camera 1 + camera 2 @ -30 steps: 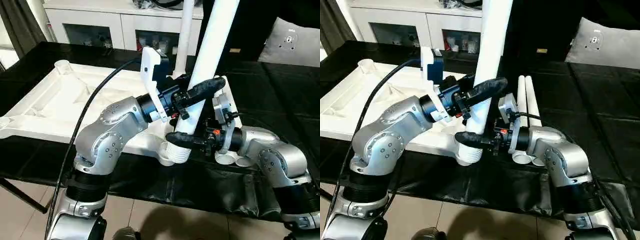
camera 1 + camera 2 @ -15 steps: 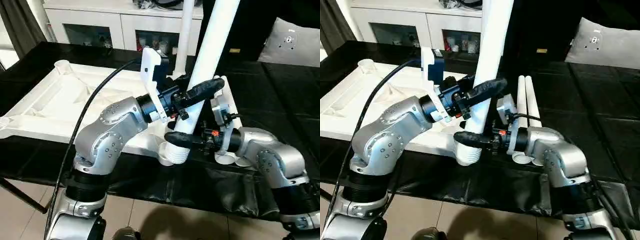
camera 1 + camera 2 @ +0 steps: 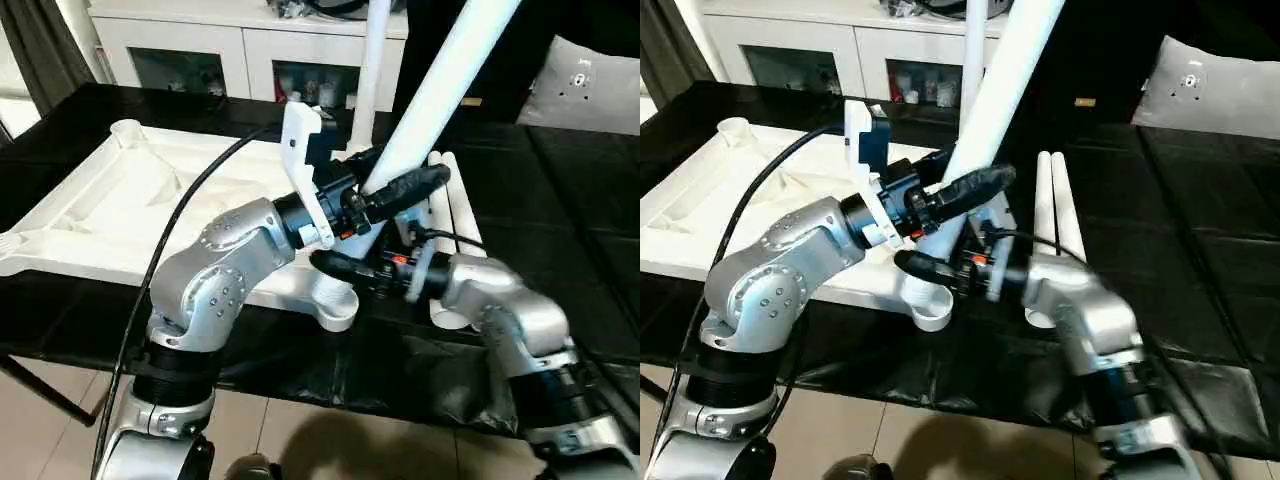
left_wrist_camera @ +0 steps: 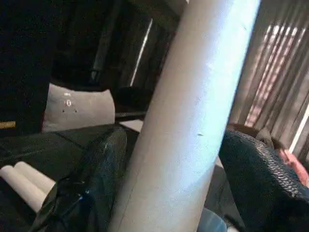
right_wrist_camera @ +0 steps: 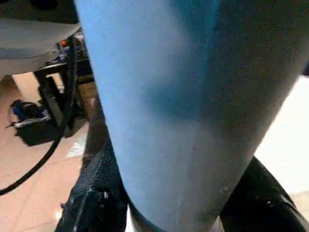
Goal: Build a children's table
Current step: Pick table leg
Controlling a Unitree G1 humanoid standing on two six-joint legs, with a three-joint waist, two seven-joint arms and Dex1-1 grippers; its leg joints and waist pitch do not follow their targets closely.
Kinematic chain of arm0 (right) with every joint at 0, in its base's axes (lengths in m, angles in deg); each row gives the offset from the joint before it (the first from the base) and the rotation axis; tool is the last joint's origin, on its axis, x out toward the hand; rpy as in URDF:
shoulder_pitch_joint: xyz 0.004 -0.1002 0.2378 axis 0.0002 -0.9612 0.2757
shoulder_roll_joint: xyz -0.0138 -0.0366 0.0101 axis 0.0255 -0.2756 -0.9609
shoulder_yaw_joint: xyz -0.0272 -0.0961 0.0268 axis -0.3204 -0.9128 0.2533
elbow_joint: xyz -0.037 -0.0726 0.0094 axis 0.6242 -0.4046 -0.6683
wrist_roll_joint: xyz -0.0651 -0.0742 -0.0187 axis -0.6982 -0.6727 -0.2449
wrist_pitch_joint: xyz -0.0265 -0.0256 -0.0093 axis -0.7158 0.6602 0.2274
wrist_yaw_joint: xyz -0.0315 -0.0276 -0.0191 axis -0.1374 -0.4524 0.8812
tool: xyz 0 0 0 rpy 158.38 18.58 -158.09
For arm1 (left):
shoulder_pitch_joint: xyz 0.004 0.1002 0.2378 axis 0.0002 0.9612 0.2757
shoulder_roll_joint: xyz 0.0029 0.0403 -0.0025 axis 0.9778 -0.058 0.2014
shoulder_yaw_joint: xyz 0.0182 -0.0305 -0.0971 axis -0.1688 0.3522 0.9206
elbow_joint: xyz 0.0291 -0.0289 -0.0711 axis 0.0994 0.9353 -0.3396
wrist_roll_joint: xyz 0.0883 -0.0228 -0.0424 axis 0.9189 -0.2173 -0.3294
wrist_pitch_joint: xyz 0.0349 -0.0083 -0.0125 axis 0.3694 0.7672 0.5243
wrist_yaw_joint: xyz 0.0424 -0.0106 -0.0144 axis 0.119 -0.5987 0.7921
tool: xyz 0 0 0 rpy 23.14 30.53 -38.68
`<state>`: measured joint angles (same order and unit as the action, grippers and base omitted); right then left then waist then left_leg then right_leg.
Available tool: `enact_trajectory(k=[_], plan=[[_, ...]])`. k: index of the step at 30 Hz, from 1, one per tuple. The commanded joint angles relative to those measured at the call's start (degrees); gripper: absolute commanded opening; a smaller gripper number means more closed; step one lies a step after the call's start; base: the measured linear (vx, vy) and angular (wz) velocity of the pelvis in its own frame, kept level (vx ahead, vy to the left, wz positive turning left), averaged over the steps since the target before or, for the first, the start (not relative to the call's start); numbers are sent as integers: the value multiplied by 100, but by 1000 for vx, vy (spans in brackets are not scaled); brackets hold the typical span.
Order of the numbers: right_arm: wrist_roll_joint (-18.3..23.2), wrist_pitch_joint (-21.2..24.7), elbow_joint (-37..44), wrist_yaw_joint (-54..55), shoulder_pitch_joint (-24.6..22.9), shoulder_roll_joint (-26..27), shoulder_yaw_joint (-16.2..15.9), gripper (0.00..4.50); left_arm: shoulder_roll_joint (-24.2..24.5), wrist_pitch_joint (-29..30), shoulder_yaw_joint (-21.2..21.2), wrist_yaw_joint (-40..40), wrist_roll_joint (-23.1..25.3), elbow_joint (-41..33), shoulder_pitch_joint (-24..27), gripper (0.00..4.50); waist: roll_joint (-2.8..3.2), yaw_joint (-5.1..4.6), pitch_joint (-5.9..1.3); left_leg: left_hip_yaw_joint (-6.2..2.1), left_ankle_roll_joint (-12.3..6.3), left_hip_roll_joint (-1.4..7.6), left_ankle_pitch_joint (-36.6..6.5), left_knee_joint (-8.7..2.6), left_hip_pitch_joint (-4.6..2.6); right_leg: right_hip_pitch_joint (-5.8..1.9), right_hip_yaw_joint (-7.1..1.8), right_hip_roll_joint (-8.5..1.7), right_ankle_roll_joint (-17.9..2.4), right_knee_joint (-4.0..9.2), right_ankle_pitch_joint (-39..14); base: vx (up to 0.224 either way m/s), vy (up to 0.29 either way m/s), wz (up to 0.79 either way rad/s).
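1. The left gripper straddles the tilted table leg, fingers spread, not clamping; it should only guide.
2. The right gripper clasps the leg near the corner socket of the table top; straighten, then press.

A leaning white leg crosses the middle of my reach, its foot at the near corner socket of the upturned table top; my left end effector straddles it with a gap on one side, my right end effector closes around it lower down. Two spare legs lie just beside, blocking that side. The black surface beyond them lies open. A second upright leg stands behind.
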<state>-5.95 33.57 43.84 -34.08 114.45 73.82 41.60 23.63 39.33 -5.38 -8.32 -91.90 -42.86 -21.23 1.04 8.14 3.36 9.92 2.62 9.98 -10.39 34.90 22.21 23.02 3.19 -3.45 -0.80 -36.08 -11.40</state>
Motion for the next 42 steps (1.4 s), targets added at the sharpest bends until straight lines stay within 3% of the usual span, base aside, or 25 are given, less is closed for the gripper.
enact_trajectory(k=[1, 2, 8, 10, 12, 15, 17, 18, 19, 20, 21, 26, 29, 32, 35, 36, 37, 39, 42], plan=[[-126, 26, -226, 641, 19, 142, 205, 191, -254, 111, -218, -114, -497, -457, 11, 333, -35, -9, -425, -109, -82, 286, -729, -366, -80, -313, -268, -456, -1063, 426, -798, 0, 0, 0], [-115, 39, -209, 750, 4, 183, 258, 191, -285, 117, -99, -47, -575, -440, 14, 333, -10, -13, -419, -114, -61, 291, -746, -373, -77, -301, -269, -466, -1086, 434, -824, 0, 0, 0], [24, 90, 62, 1022, -167, 256, 519, 190, -77, 122, 449, 37, -670, -206, 55, 333, -2, -4, -417, -113, 11, 278, -882, -392, -95, -296, -268, -436, -1008, 450, -935, 0, 0, 0], [84, 87, 200, 1106, -335, 269, 656, 190, 221, 67, 625, -106, -510, 2, 198, 333, 37, -12, -418, -123, 16, 275, -877, -397, -92, -295, -269, -441, -932, 448, -942, 0, 0, 0], [-17, -18, 345, 1353, -513, 259, 702, 190, 575, 81, 669, -246, -342, 79, 407, 333, 9, -43, -422, -122, 34, 255, -883, -407, -84, -317, -270, -433, -795, 464, -1017, 0, 0, 0], [-180, 18, 512, 1841, -661, 308, 807, 190, 909, 88, 673, -138, -110, 109, 622, 333, 67, -74, -423, -129, 113, 269, -894, -424, -107, -281, -270, -416, -762, 462, -996, 0, 0, 0], [-615, -86, 590, 2426, -724, 355, 810, 190, 982, -61, 682, 308, 264, 107, 779, 333, 99, -74, -417, -137, 175, 276, -976, -434, -116, -270, -266, -412, -778, 454, -1029, 0, 0, 0], [-957, -119, 590, 2787, -716, 341, 758, 190, 973, -151, 688, 596, 499, 124, 839, 333, 106, -100, -408, -142, 260, 273, -1108, -451, -123, -275, -262, -410, -772, 463, -1052, 0, 0, 0], [-1500, -216, 622, 3285, -711, 301, 639, 190, 969, -317, 684, 1025, 893, 132, 955, 333, 155, -108, -401, -158, 323, 286, -1124, -454, -118, -265, -264, -410, -755, 459, -1066, 0, 0, 0], [-1670, -225, 762, 3394, -735, 283, 570, 190, 936, -344, 712, 1286, 1057, 117, 1048, 333, 113, -140, -395, -139, 386, 259, -1172, -449, -124, -271, -264, -397, -695, 483, -1107, 0, 0, 0], [-1704, -79, 1033, 3523, -796, 339, 582, 190, 841, -325, 787, 1649, 1206, 46, 1185, 333, 128, -136, -402, -146, 405, 262, -1203, -448, -132, -280, -271, -408, -681, 472, -1126, 0, 0, 0], [-1747, 849, 1959, 4219, -1109, 542, 670, 190, 334, -585, 1290, 2846, 1632, -466, 1721, 333, 119, -198, -397, -153, 222, 256, -1153, -448, -94, -293, -275, -380, -617, 483, -971, 0, 0, 0], [-1604, 846, 2267, 4480, -1217, 802, 867, 190, 169, -1314, 1420, 3571, 2343, -511, 1858, 333, 112, -213, -363, -154, 214, 254, -1356, -465, -90, -268, -283, -379, -488, 560, -1367, 0, 0, 0], [-1431, 592, 2488, 4506, -1327, 926, 1087, 190, 238, -1308, 1397, 3912, 2692, -591, 2124, 333, 106, -232, -371, -173, 218, 266, -1402, -481, -99, -255, -280, -382, -362, 534, -1356, 0, 0, 0], [-1479, 248, 2572, 4760, -1372, 1064, 1254, 190, 514, -841, 1220, 3826, 2850, -751, 2348, 333, 105, -243, -374, -160, 248, 255, -1426, -476, -111, -214, -286, -388, -296, 538, -1494, 0, 0, 0], [-1676, 66, 2551, 4867, -1393, 1006, 1227, 190, 703, -676, 1061, 3581, 2814, -799, 2417, 333, 124, -242, -373, -166, 263, 250, -1431, -478, -115, -194, -285, -385, -287, 532, -1526, 0, 0, 0], [-1715, 120, 2552, 4860, -1439, 961, 1206, 190, 776, -809, 984, 3363, 2768, -828, 2479, 333, 87, -242, -366, -161, 260, 243, -1414, -483, -113, -193, -284, -381, -269, 553, -1565, 0, 0, 0], [-1636, 346, 2566, 4617, -1671, 832, 1131, 190, 765, -1198, 893, 2992, 2674, -951, 2658, 333, 107, -221, -349, -162, 264, 269, -1524, -501, -124, -186, -297, -391, -284, 569, -1640, 0, 0, 0], [-1488, 350, 2575, 4475, -1757, 851, 1153, 190, 677, -1341, 870, 3046, 2724, -963, 2723, 333, 99, -220, -358, -167, 260, 262, -1594, -506, -103, -208, -295, -387, -358, 552, -1443, 0, 0, 0]])
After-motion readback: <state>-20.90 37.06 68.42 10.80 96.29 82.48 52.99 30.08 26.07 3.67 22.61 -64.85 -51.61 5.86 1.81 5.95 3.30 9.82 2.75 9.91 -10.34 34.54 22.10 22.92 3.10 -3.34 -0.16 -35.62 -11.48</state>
